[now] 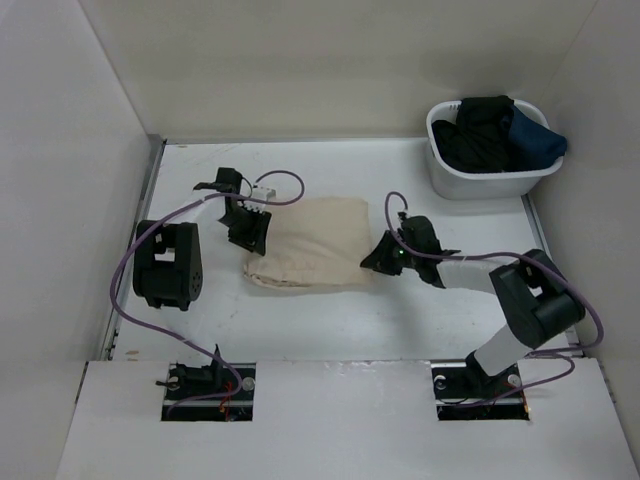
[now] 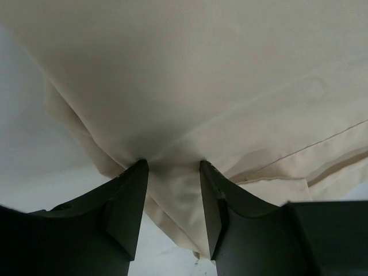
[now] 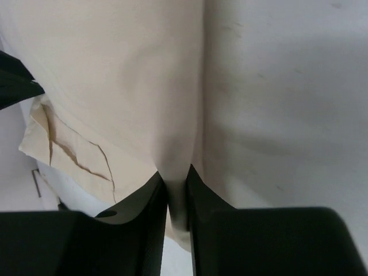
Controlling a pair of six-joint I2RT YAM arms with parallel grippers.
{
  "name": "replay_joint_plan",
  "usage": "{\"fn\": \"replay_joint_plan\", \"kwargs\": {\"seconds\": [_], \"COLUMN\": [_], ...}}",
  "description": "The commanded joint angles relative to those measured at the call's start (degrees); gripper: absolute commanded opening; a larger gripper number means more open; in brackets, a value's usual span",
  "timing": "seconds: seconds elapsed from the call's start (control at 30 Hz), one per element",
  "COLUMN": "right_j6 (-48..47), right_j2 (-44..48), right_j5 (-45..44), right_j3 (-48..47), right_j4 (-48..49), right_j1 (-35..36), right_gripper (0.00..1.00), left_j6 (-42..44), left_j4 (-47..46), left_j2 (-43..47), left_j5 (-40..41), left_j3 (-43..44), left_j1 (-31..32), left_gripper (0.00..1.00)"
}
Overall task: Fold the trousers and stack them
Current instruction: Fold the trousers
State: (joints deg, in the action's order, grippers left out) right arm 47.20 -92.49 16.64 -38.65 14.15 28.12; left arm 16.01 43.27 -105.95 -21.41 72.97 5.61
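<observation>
The trousers lie folded on the bench, between the two tools. The left tool is part open over their left edge, gripping nothing. The right tool pinches their right edge tight. A white basket in the far right corner holds black and navy garments.

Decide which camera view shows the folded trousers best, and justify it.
Top external: the whole folded trousers lie in frame, outline clear. Both wrist views show only close patches of beige cloth and seams.
</observation>
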Motion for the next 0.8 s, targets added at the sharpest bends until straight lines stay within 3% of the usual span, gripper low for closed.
{"fn": "replay_joint_plan", "kwargs": {"seconds": [0.0, 0.13, 0.3, 0.37, 0.4, 0.43, 0.47, 0.5, 0.63, 0.77], "right_j6": [1.9, 1.3, -3.2, -5.0, -5.8, -6.3, -6.8, -7.3, -9.2, -9.7], "right_j2": [6.1, 11.6, 18.2, 19.3, 19.6, 19.7, 19.7, 19.3, 12.3, 2.2], "right_j5": [2.8, 8.0, 10.2, 11.0, 11.8, 12.3, 12.3, 12.2, 12.2, 12.4], "right_j3": [4.6, 9.7, 11.4, 11.2, 11.2, 11.1, 10.6, 9.8, 5.2, 2.3], "right_j4": [4.0, 1.2, -6.1, -7.9, -7.9, -7.7, -7.4, -6.7, -3.6, -2.6], "right_j1": [-4.8, -12.0, -17.9, -18.1, -18.1, -18.0, -18.0, -18.0, -15.8, -14.3], "right_gripper": [0.21, 0.21, 0.05, 0.06, 0.10, 0.24, 0.47, 0.60, 0.95, 0.98], "left_j6": [-0.3, -1.6, -1.7, -1.5, -1.7, -1.7, -1.8, -1.7, -1.1, -0.9], "left_j4": [-2.7, -3.8, -6.0, -7.3, -7.8, -7.6, -7.4, -7.3, -7.1, -7.1], "left_j2": [2.5, 6.3, 9.9, 10.1, 9.7, 9.4, 9.0, 8.9, 9.4, 10.1], "left_j5": [-1.7, -5.7, -5.6, -4.9, -4.3, -3.8, -3.5, -3.1, -1.2, -0.9], "left_j3": [-2.5, -5.9, -9.4, -9.7, -9.4, -8.8, -8.3, -7.8, -7.1, -6.9], "left_j1": [2.8, 6.1, 10.6, 11.0, 10.8, 10.4, 10.2, 9.6, 8.1, 6.3], "left_gripper": [0.39, 0.40, 0.42, 0.42, 0.42, 0.42, 0.42, 0.42, 0.42, 0.43]}}
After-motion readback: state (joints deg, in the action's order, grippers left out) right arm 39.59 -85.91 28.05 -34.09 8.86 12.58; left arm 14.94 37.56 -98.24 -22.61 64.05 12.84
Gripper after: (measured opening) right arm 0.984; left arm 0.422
